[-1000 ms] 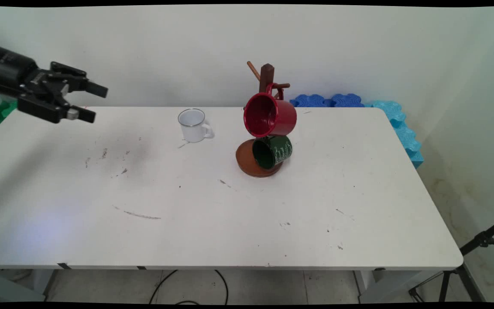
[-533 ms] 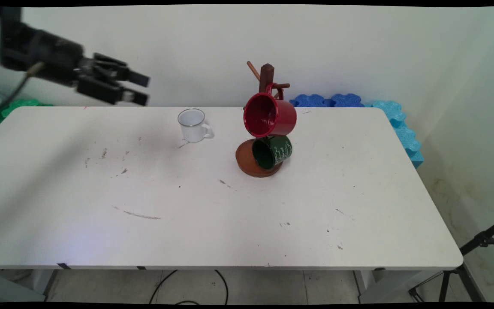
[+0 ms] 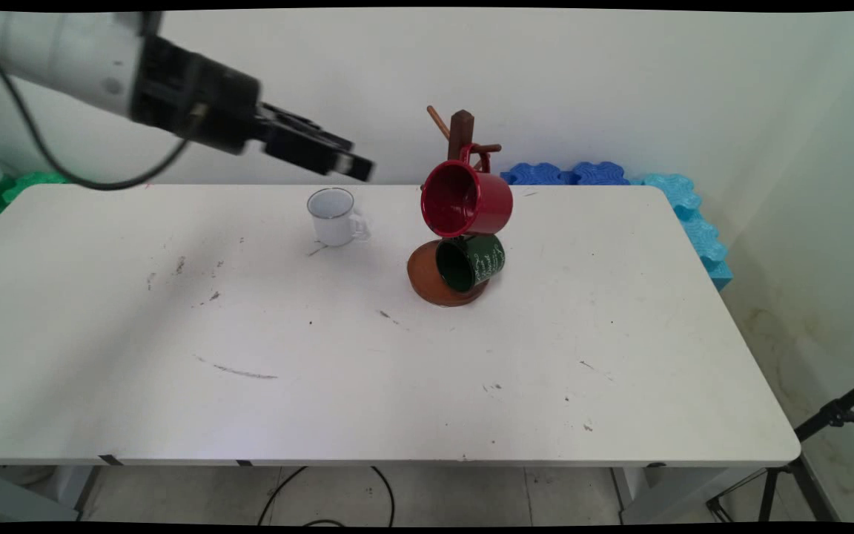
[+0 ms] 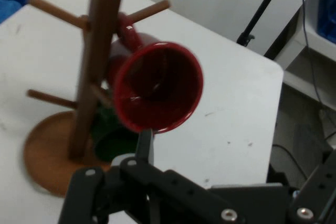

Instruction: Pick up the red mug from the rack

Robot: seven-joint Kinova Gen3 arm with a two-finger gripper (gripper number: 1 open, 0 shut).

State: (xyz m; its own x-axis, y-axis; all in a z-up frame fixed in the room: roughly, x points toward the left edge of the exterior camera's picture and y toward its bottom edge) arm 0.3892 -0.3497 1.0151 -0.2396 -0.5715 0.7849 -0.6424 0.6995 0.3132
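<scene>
While the white enamel mug (image 3: 334, 216) stands upright on the worktop (image 3: 368, 356) with its mouth up and nothing visible inside, the red mug (image 3: 465, 198) hangs by its handle from a peg of the wooden mug tree (image 3: 461, 133), its open mouth turned sideways and its inside bare. Below it a dark green mug (image 3: 471, 261) hangs from a lower peg, mouth also sideways, just over the tree's round brown base (image 3: 427, 282).

Compared with a second ago, the claw (image 3: 356, 167) has travelled from the far left edge of the worktop, keeping level and sweeping rightward; it now hangs in the air above and just right of the white mug, pointing toward the mug tree and holding nothing. The mugs and tree have not moved.

In the hand view the red mug (image 4: 157, 87) fills the middle, with the tree's post (image 4: 94, 66) to its left and the green mug (image 4: 113, 140) partly hidden behind them. The claw's linkage (image 4: 157, 192) crosses the bottom, and its fingers stand fully open.

Blue foam pieces (image 3: 620, 178) lie along the worktop's far right edge, well apart from the claw. A black tripod (image 3: 805, 452) stands on the floor at lower right.
</scene>
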